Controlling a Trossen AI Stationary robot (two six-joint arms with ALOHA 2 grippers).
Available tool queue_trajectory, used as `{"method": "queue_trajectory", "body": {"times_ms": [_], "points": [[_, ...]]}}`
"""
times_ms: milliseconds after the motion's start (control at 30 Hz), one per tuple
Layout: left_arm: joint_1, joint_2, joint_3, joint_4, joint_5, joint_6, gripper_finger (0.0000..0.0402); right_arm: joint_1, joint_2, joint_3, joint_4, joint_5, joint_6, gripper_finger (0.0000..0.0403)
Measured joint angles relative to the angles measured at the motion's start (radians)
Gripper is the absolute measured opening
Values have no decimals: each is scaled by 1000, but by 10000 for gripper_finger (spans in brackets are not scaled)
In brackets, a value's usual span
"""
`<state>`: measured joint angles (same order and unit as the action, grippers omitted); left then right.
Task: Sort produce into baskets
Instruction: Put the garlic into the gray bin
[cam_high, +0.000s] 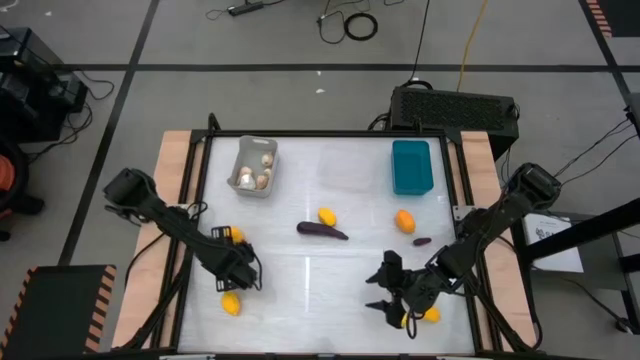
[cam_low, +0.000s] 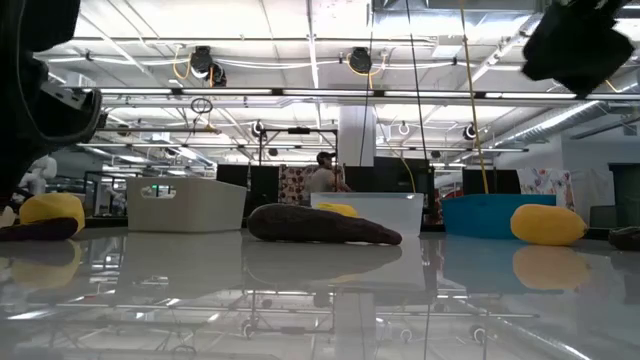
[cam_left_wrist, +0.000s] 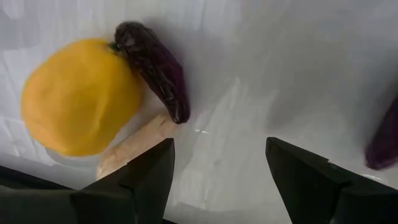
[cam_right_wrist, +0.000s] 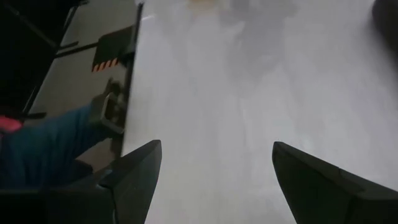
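Nearest my left wrist camera lie a yellow fruit (cam_left_wrist: 79, 96) and a small dark eggplant (cam_left_wrist: 152, 68) touching it, with a pale stem-like piece (cam_left_wrist: 134, 146) just beside both. My left hand (cam_left_wrist: 217, 180) hovers over them, released and holding nothing, fingers spread wide enough, I judge, to straddle one piece of the cluster. Seen from above, this hand (cam_high: 238, 270) sits at the counter's (cam_high: 300, 300) left near edge, its arm reaching in from the left and bent at the elbow, with another yellow fruit (cam_high: 231, 303) just nearer than it. My right hand (cam_high: 395, 290) is likewise released and empty, well above the near right of the counter, its arm angled in from the right. Sorting is barely begun: only the grey basket (cam_high: 254, 167) holds mushrooms, while the clear basket (cam_high: 346, 168) and teal basket (cam_high: 411, 166) look empty. A long eggplant (cam_high: 322, 230) and more yellow fruits (cam_high: 404, 221) lie loose mid-counter.
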<state>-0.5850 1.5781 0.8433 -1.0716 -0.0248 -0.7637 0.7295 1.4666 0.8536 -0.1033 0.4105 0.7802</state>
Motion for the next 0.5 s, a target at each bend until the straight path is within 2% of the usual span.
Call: {"method": "queue_trajectory", "body": {"times_ms": [500], "points": [[0, 17, 0, 8, -83, 126, 257, 25, 0, 0, -7, 6, 4, 299]]}}
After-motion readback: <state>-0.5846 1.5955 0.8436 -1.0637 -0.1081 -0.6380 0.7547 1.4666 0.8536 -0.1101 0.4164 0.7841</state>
